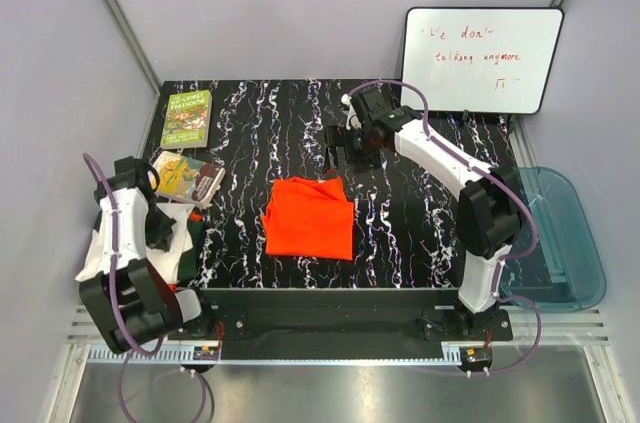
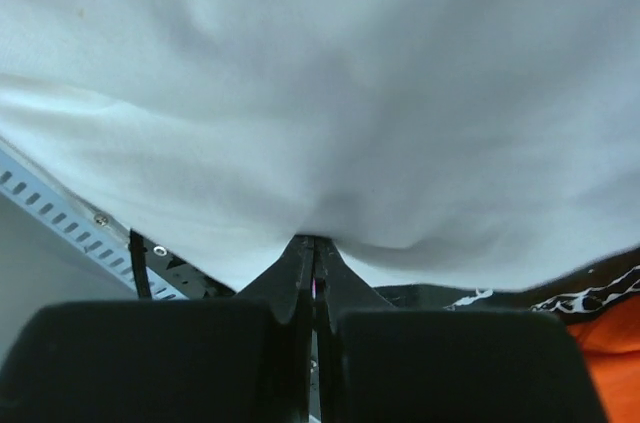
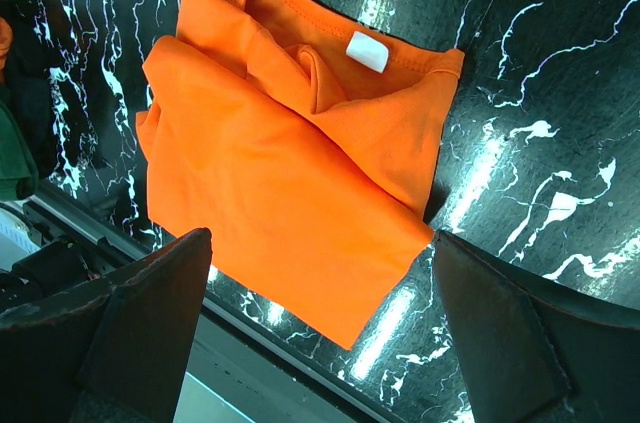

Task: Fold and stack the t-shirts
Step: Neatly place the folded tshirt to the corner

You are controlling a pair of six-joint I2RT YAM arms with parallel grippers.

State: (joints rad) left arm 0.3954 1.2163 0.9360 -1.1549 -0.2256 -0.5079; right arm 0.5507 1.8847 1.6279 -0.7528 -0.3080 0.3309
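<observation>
A bright orange t-shirt (image 1: 308, 218) lies folded on the middle of the black marbled table; it also shows in the right wrist view (image 3: 290, 173), collar tag up. My right gripper (image 1: 340, 150) hovers behind it, open and empty (image 3: 320, 328). A white t-shirt (image 1: 100, 243) lies heaped at the table's left front edge, with a dark green t-shirt (image 1: 190, 235) beside it. My left gripper (image 1: 158, 231) is shut on a fold of the white t-shirt (image 2: 320, 93), which fills the left wrist view. A red-orange cloth (image 2: 612, 355) shows at the lower right of that view.
A green book (image 1: 187, 118) and a second book (image 1: 187, 177) lie at the table's left rear. A whiteboard (image 1: 481, 59) leans at the back right. A translucent blue tub (image 1: 562, 238) stands off the right edge. Grey walls close in both sides.
</observation>
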